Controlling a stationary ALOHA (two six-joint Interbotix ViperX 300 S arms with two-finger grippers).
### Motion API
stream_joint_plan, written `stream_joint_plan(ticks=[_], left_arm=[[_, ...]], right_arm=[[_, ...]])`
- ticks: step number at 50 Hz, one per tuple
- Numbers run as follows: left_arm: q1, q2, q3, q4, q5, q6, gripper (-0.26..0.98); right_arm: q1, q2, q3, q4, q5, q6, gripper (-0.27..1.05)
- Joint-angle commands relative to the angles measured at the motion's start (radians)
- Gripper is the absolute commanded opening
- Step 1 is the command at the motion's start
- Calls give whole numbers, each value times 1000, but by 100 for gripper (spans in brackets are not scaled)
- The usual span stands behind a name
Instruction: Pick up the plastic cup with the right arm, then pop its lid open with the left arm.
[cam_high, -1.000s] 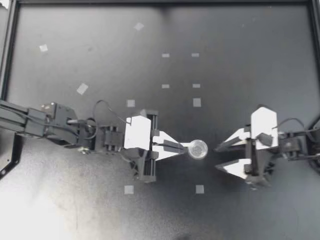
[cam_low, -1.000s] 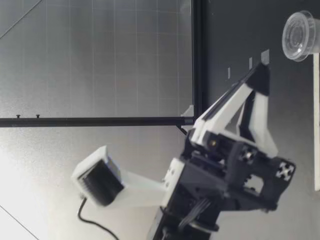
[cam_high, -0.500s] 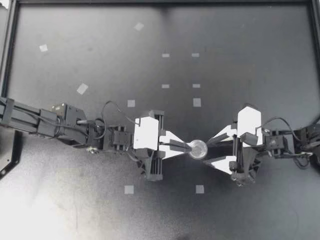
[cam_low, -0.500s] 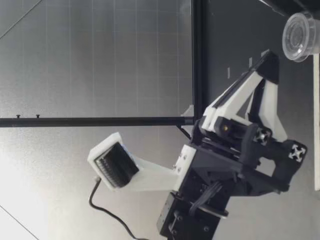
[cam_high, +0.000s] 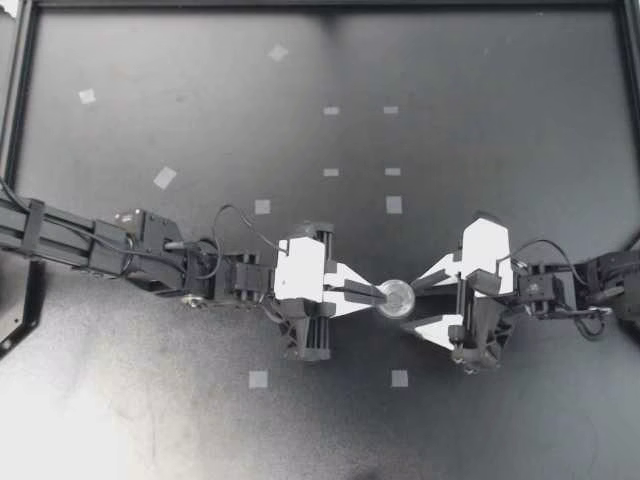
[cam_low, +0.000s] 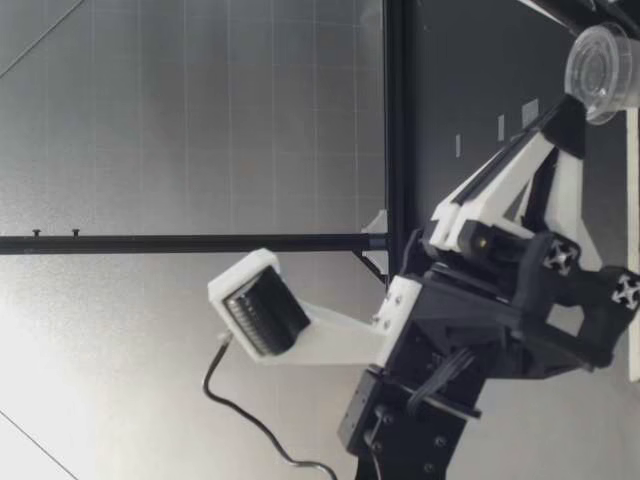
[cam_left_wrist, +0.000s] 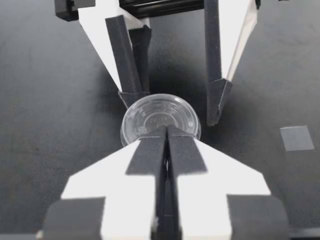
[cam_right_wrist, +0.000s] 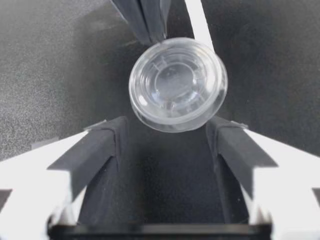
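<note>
My left gripper (cam_high: 378, 294) is fully closed, at the rim of the small clear round plastic cup (cam_high: 397, 298). My right gripper (cam_high: 410, 306) is wide open, with one finger on either side of the cup. Contact cannot be determined. The cup shows only its moulded rings.

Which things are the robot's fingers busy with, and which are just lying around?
In use: cup, with the closed left fingertips at its rim; right fingers, open beside it.
Lying about: tape squares on the table.
</note>
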Motion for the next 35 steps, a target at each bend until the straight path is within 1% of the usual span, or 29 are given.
stream_joint_plan(ticks=[1, 35], left_arm=[[5, -15, -17, 0, -11, 0, 2], [5, 6, 0, -2, -6, -18, 2]], right_arm=[[-6, -9, -12, 0, -9, -2, 64], [-6, -8, -29, 0, -9, -3, 64]])
